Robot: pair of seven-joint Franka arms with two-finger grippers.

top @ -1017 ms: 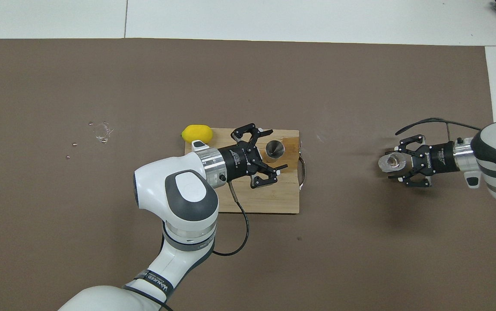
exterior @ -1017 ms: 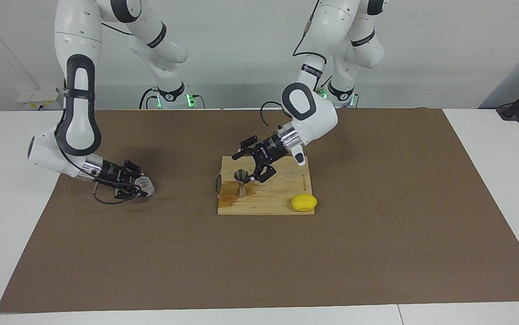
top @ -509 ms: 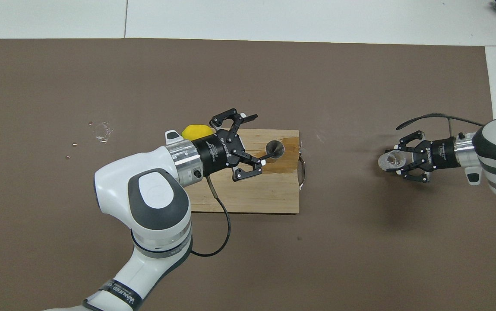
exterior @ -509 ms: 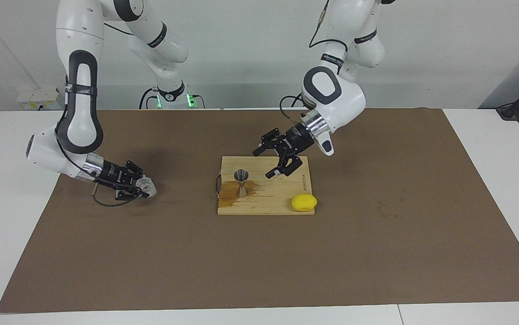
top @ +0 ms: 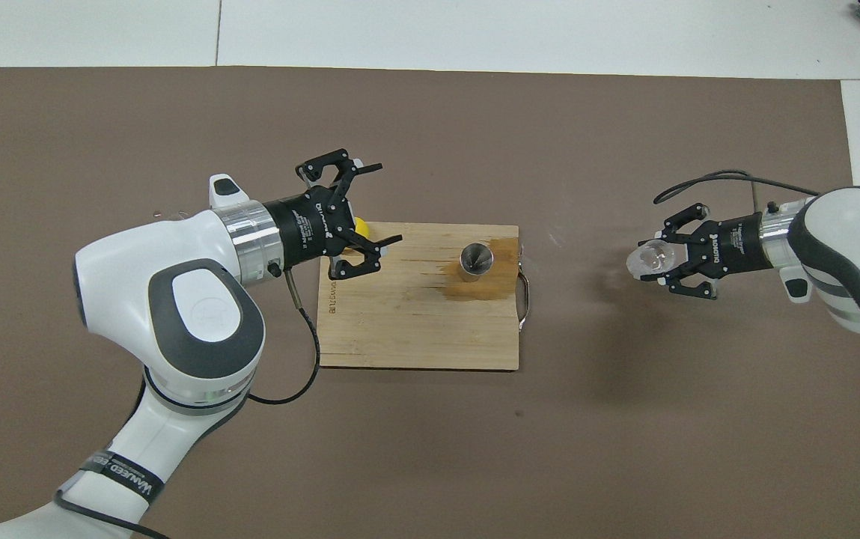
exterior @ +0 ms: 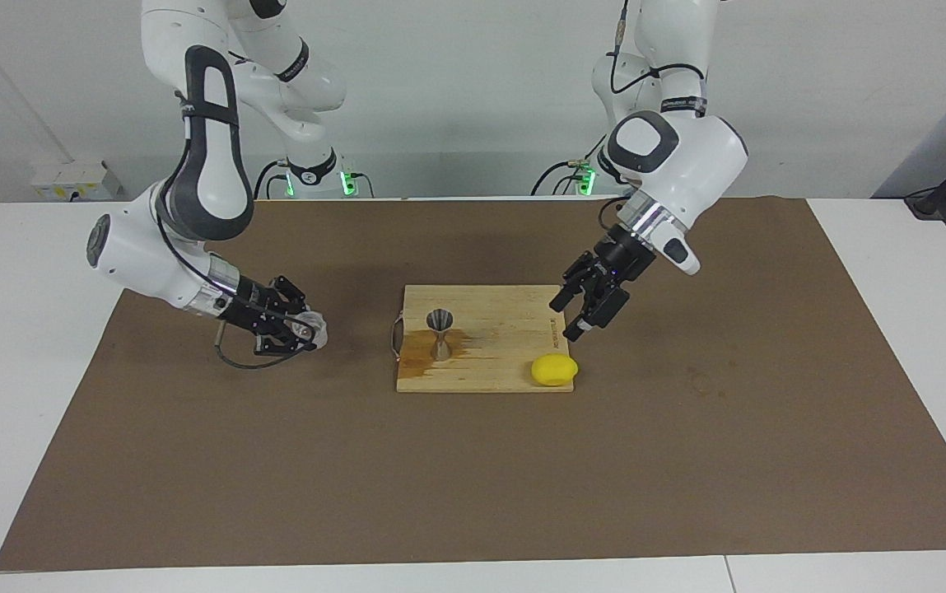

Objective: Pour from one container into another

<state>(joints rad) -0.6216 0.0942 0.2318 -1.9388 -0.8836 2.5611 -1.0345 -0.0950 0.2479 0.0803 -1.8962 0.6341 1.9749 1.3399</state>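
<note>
The right gripper (exterior: 301, 328) is clamped round a small clear glass cup (exterior: 314, 329) with textured walls, held roughly upright just over the brown mat (exterior: 275, 461) toward the right arm's end of the table. The silver hourglass jigger (exterior: 440, 333) stands upright on the wooden board (exterior: 497, 371), in a damp amber stain. The left gripper (exterior: 589, 309), fingers spread wide and empty, hangs over the board's edge above the lemon (exterior: 554, 370).
</note>
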